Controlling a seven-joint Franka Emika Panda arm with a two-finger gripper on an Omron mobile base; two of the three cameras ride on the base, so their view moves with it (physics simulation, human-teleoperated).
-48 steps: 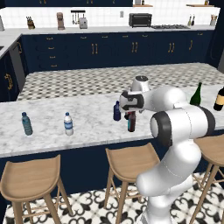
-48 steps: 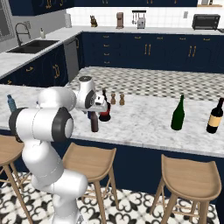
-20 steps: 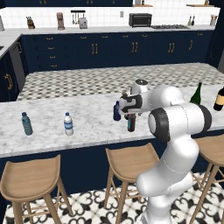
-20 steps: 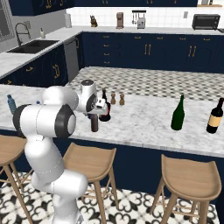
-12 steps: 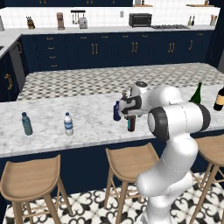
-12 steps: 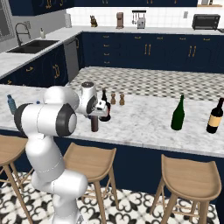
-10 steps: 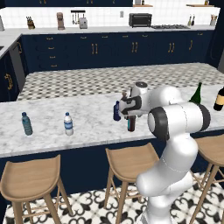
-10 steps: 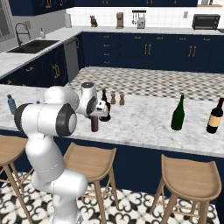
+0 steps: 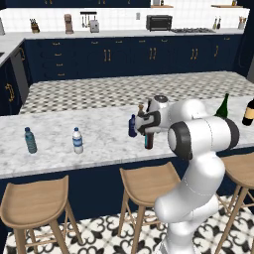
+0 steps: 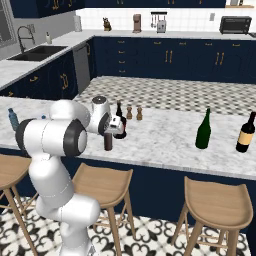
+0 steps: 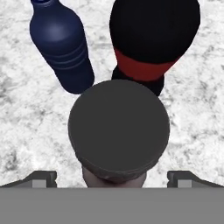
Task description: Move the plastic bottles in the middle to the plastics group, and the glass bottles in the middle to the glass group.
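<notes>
My gripper (image 11: 113, 177) is open and points down right above the dark round cap of the tiny brown bottle (image 11: 119, 131), one fingertip on each side. That bottle (image 10: 108, 142) stands near the counter's front edge. Beyond it stand the navy-blue plastic bottle (image 11: 61, 48) and the squat red-labelled bottle (image 11: 151, 41), both upright. The red-labelled bottle's neck (image 10: 119, 109) rises behind my hand (image 9: 149, 124). The teal water bottle (image 9: 31, 141) and the white-labelled one (image 9: 77, 141) stand far left. The green wine bottle (image 10: 203, 130) and the dark wine bottle (image 10: 245, 133) stand far right.
Two small wooden shakers (image 10: 134, 113) stand just behind the middle bottles. Wooden stools (image 9: 149, 183) line the front of the marble island counter (image 9: 99, 149). Bare marble lies between the middle bottles and each group.
The hand has shifted slightly over the middle bottles and now hangs above the tiny brown bottle. No bottle has moved.
</notes>
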